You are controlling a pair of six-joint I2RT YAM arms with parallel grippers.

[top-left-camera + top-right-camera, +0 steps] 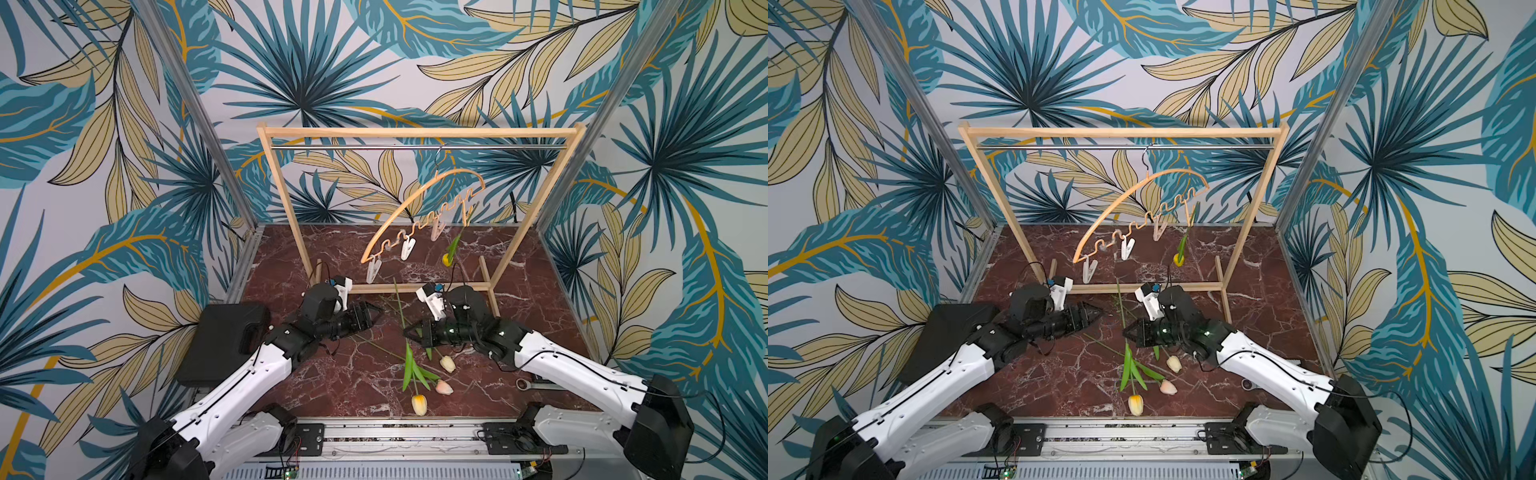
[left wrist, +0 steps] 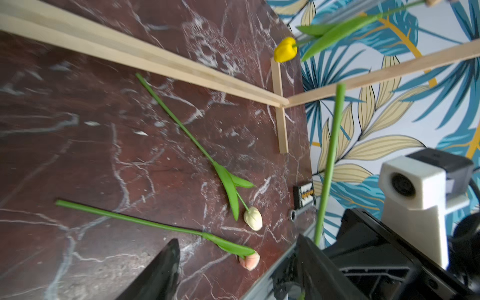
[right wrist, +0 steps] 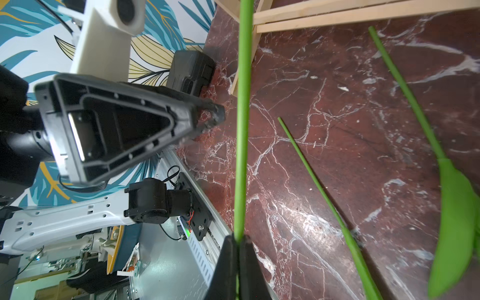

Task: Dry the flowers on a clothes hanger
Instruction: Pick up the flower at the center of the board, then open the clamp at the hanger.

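Pinching the bare green stem of the orange-yellow tulip, the right gripper has its jaws closed tight on it, above the leaves, with a long length of stem standing free past the fingertips toward the rack. I cannot tell whether the head touches the tabletop. The left gripper stands just beside it, jaws spread and empty. By its look, this flower is light and head-heavy, with a thin, smooth, bendy stem that could slip, swing or bruise under a hard squeeze. The hold therefore belongs on bare stem, leaving the cut end clear for a clip. Under the rack's rail hangs the clothes hanger, tilted, with the yellow tulip already dangling head down at its higher end and three clips vacant. In front of the rack lie the cream-white tulip and the pink tulip, flat on the tabletop. Their stems look best taken crosswise, between cut end and leaves, never by the soft heads.
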